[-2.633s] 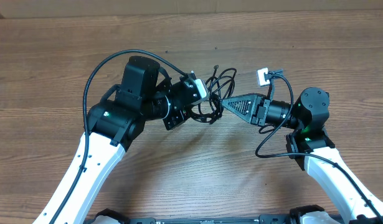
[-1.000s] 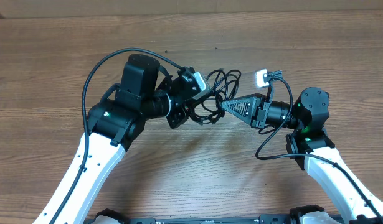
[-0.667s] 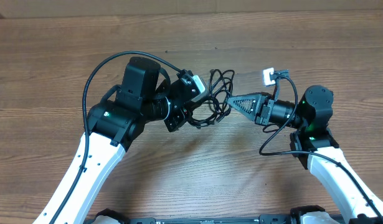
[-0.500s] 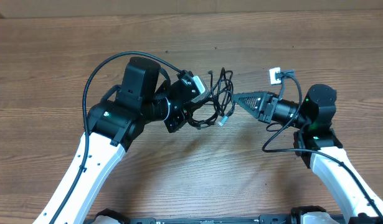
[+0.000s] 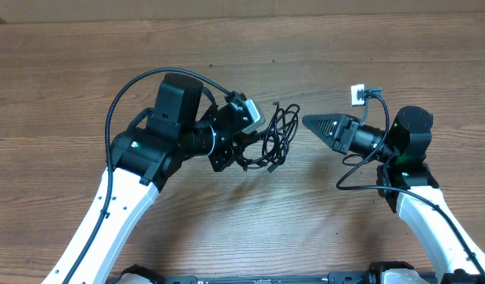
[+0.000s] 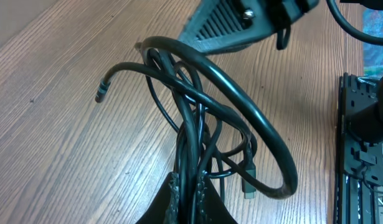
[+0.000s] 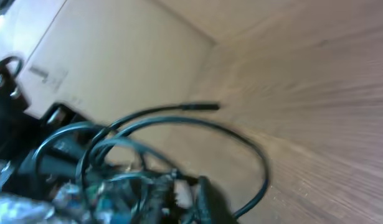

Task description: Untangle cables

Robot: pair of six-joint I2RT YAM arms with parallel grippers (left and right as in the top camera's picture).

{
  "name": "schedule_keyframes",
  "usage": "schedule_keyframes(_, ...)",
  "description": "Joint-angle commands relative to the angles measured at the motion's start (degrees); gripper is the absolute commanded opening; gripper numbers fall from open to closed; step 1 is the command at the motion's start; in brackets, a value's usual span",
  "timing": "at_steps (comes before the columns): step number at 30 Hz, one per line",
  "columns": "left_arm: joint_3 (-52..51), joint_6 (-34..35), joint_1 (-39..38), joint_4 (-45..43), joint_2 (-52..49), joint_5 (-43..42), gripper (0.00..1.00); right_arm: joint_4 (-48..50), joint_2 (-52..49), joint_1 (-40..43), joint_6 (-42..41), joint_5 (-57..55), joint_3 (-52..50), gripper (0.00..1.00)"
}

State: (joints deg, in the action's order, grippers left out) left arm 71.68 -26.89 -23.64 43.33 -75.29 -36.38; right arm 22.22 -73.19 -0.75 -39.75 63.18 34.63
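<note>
The cables (image 5: 279, 131) are a small knot of thin black cords hanging off the tips of my left gripper (image 5: 253, 150) at mid-table. In the left wrist view my left gripper (image 6: 190, 182) is shut on several strands of the cables (image 6: 242, 107), which loop upward, and one plug end (image 6: 101, 93) sticks out to the left. My right gripper (image 5: 307, 121) points at the bundle from the right and stands a little apart from it. The right wrist view is blurred. There the right gripper (image 7: 190, 190) shows a narrow light gap between its fingers with nothing in it, and the cables (image 7: 264, 167) arc ahead.
A cardboard wall (image 5: 226, 8) runs along the table's far edge. A small white camera (image 5: 357, 95) on a bracket sits above the right wrist. The arm bases and a black rail (image 5: 266, 278) line the near edge.
My right gripper has pulled back to the right, clear of the bundle it was pressed into, and its jaws have parted slightly. The cables have swung back toward my left gripper, which still holds them.
</note>
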Motion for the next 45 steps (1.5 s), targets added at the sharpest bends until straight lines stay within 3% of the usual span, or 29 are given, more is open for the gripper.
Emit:
schedule_keyframes(1,0.7,0.9,0.0,-0.8,-0.1,-0.5,0.04,0.2,0.1,-0.3,4.6,11.0,1.0,0.22)
schedule_keyframes(7,0.7,7.8,-0.1,-4.2,-0.3,-0.8,0.04,0.2,0.1,-3.6,7.0,13.6,1.0,0.37)
schedule_keyframes(10,0.7,9.6,-0.2,-4.5,-0.5,-1.0,0.04,0.1,0.1,-5.7,7.2,12.0,1.0,0.36)
schedule_keyframes(14,0.7,9.8,-0.4,-4.5,-0.5,-1.2,0.04,0.1,0.1,-6.3,7.2,8.3,1.0,0.24)
schedule_keyframes(20,0.7,9.8,-0.4,-4.6,-0.5,-1.2,0.04,-0.4,0.1,-6.3,7.3,5.4,1.0,0.26)
schedule_keyframes(24,0.7,9.8,-0.4,-4.9,-0.5,-2.8,0.04,-3.4,0.1,-6.3,7.3,1.3,1.0,0.33)
schedule_keyframes(30,0.7,9.8,-0.4,-6.0,-0.5,-4.3,0.04,-7.9,0.1,-6.3,9.9,0.3,1.0,0.33)
schedule_keyframes(33,0.7,9.8,-0.4,-5.8,-0.5,-3.0,0.04,-7.9,0.1,-6.3,9.8,0.3,1.0,0.33)
schedule_keyframes(36,0.7,9.8,-0.4,-2.9,-0.7,3.8,0.04,-9.3,0.1,-6.3,9.8,0.3,1.0,0.35)
schedule_keyframes(39,0.7,9.8,-0.4,0.3,-1.6,6.5,0.04,-11.5,0.1,-6.3,9.9,0.2,1.0,0.39)
schedule_keyframes(45,0.7,10.4,-0.4,7.3,-7.7,8.5,0.04,-15.4,0.1,-6.3,9.8,-2.9,1.0,0.66)
